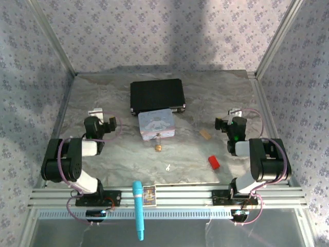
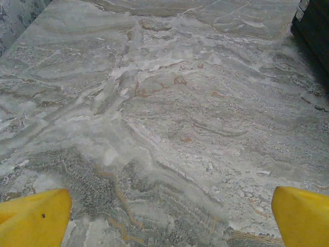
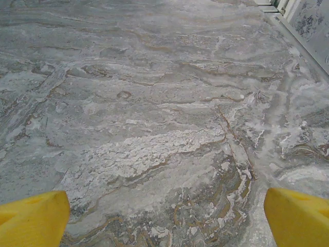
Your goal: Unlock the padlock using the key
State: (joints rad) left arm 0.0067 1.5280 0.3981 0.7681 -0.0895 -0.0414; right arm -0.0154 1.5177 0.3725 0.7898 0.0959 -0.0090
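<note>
Open tabletop (image 1: pixel 128 154) either side of the padlock (image 1: pixel 159 147); pale blue tin (image 1: pixel 157 125) crowds it from behind, red cylinder (image 1: pixel 214 162) sits off right.

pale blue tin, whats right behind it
A black case lies flat right behind the tin. The tin's far edge hides part of the case's near edge, so contact there cannot be told.

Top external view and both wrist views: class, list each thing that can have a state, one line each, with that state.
padlock, lying on its side, untouched; locked or not is too small to tell.
key, lying loose, apart from the padlock.
pale blue tin, lid shut.
black case, shut.
left tool, open, empty.
right tool, open, empty.
</note>
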